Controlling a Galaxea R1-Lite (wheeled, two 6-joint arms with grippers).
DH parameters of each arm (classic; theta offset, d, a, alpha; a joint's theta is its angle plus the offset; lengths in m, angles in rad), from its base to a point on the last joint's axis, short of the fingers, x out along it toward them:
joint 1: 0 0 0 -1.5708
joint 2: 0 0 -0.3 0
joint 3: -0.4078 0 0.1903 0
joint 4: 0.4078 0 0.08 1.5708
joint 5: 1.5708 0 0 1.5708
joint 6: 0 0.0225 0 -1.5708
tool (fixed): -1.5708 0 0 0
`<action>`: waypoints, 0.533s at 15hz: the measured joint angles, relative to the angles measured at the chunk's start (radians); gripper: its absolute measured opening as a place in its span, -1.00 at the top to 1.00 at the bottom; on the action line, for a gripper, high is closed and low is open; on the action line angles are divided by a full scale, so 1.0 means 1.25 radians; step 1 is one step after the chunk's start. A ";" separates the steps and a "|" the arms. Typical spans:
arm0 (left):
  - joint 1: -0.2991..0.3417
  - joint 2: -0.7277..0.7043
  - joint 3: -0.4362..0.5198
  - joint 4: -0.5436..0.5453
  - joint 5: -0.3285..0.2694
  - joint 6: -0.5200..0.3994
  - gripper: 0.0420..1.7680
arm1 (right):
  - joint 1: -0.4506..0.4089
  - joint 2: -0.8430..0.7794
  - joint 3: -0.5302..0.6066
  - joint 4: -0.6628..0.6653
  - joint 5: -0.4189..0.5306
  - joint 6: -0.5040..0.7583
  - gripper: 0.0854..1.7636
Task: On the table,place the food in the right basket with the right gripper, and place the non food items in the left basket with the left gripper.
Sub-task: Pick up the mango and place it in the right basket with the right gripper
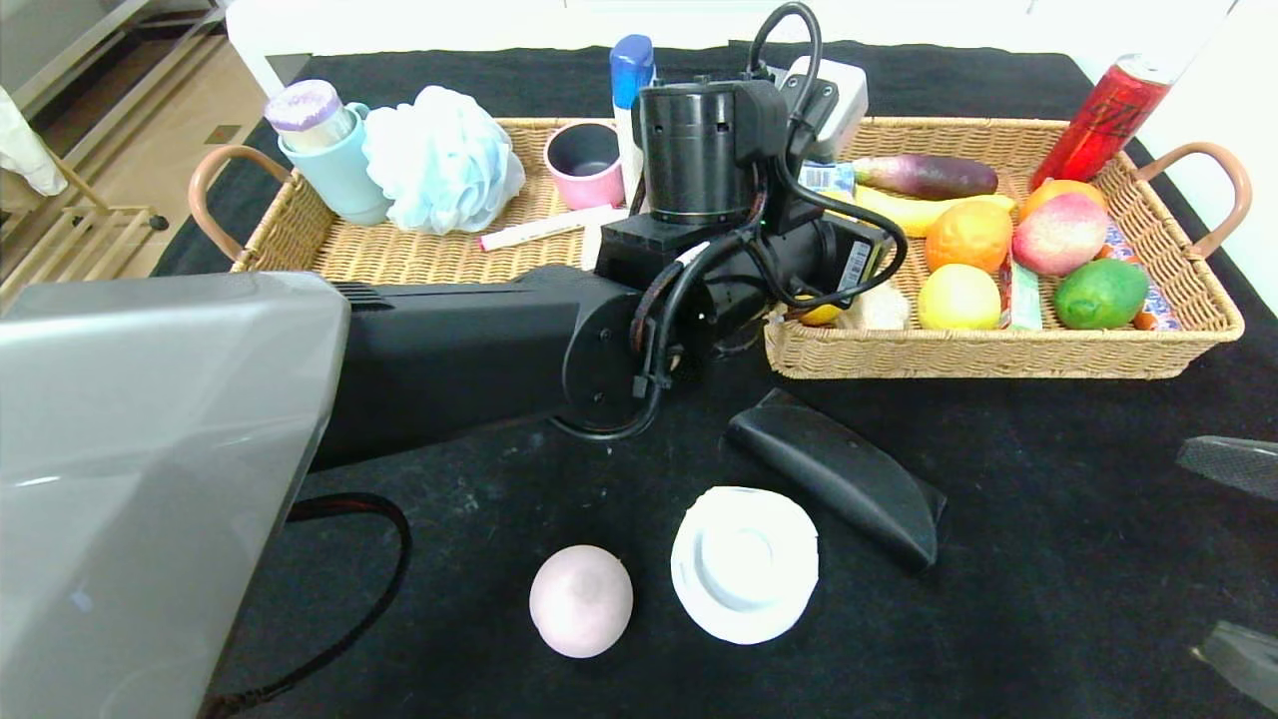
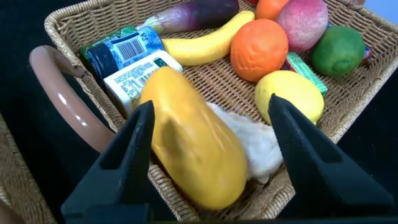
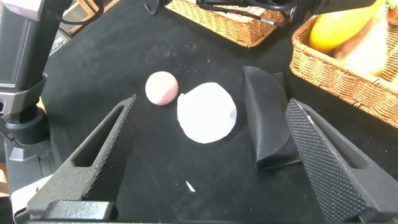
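The left arm reaches across to the right basket point(image 1: 998, 355), its end effector point(image 2: 211, 130) released, fingers spread either side of a smooth yellow fruit point(image 2: 193, 146) lying blurred in that basket's near corner. On the worktop point(image 1: 1048, 579) sit a pinkish bun point(image 1: 581, 600), a white tub point(image 1: 745, 562) and a black pouch point(image 1: 839, 474). The right end effector point(image 3: 211, 149) hangs spread wide above them.
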 joint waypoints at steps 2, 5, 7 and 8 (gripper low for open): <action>-0.002 -0.004 0.000 0.002 0.001 0.000 -0.60 | 0.000 0.000 0.000 0.000 0.000 0.000 -0.94; -0.008 -0.017 0.001 0.014 0.002 -0.001 -0.71 | 0.000 0.001 0.000 0.000 0.000 0.000 -0.94; -0.020 -0.035 0.011 0.031 0.004 -0.004 -0.76 | 0.000 0.000 0.000 0.000 0.000 0.000 -0.94; -0.026 -0.047 0.020 0.048 0.007 -0.008 -0.78 | 0.000 -0.001 0.000 0.000 -0.001 0.000 -0.94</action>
